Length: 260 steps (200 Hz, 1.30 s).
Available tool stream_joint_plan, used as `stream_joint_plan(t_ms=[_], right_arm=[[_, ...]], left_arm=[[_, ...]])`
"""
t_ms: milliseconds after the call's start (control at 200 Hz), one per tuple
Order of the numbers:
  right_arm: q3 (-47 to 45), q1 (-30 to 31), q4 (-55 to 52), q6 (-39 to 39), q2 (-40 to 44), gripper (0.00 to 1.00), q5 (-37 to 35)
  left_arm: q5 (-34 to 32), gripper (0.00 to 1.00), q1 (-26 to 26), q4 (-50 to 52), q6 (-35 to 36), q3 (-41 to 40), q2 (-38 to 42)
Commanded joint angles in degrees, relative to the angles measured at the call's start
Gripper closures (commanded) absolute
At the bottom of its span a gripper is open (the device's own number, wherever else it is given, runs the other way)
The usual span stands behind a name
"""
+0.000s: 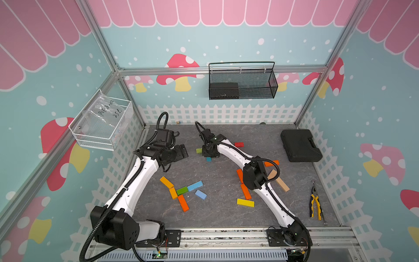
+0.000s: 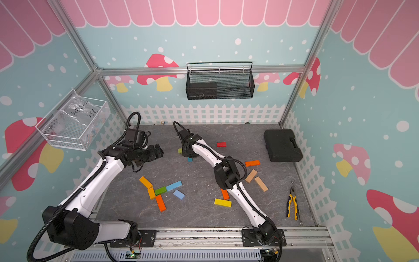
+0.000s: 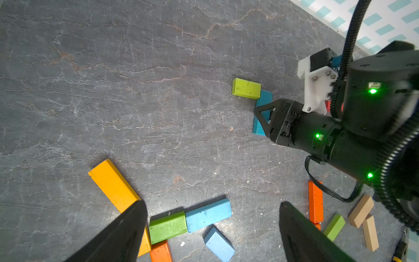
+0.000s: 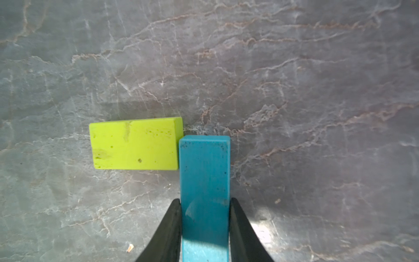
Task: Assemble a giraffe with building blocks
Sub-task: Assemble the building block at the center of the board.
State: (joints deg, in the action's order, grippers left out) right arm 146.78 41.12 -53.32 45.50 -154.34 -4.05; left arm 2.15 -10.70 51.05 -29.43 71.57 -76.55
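1. Grey slate-look mat (image 1: 215, 217) inside a booth with mushroom-print walls. A black case (image 1: 300, 145) sits at the far right and pliers (image 1: 315, 202) at the near right.
2. Right gripper (image 4: 205, 203): fingers pressed against both long sides of the teal block (image 4: 205, 172), gripping it, far centre of the mat. Resting or just lifted, cannot tell.
3. Lime block (image 4: 136, 145) lies flat, its short end butting the teal block's side near the tip, making an L.
4. Left gripper (image 3: 210, 204): jaws wide apart and empty, held above the mat at the far left.
5. Near-left cluster, touching in a chain: amber block (image 1: 166, 182), green block (image 1: 182, 190), blue block (image 1: 195, 186), orange block (image 1: 183, 203).
6. Loose blocks: red block (image 1: 238, 144) far centre, yellow block (image 1: 245, 202) near centre, tan blocks (image 1: 282, 184) beside the right arm.
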Motion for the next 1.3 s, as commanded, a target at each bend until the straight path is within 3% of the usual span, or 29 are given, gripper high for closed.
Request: stream_joint_plan(t_ms=[0,575,896,1296], right_arm=[[1.36,0.27,0.74,0.38,-2.36,0.68,-0.26],[1.49,1.68,0.17,-0.94,-2.28,0.68,-0.33],[1.51,1.51,0.06,-0.98,-0.85,0.47,-1.23],[1.56,1.06,-2.56,-2.35,2.8,0.4,1.21]], left_arm=[[-1.07,0.07,-0.3,-0.82,-0.63,0.87,-0.26],[-1.08,0.07,-0.29,-1.09,-0.63,0.85,-0.83],[-1.07,0.07,-0.33,-1.04,-0.63,0.81,-0.73],[-0.84,0.06,-0.38,-1.04,-0.37,1.63,-1.13]])
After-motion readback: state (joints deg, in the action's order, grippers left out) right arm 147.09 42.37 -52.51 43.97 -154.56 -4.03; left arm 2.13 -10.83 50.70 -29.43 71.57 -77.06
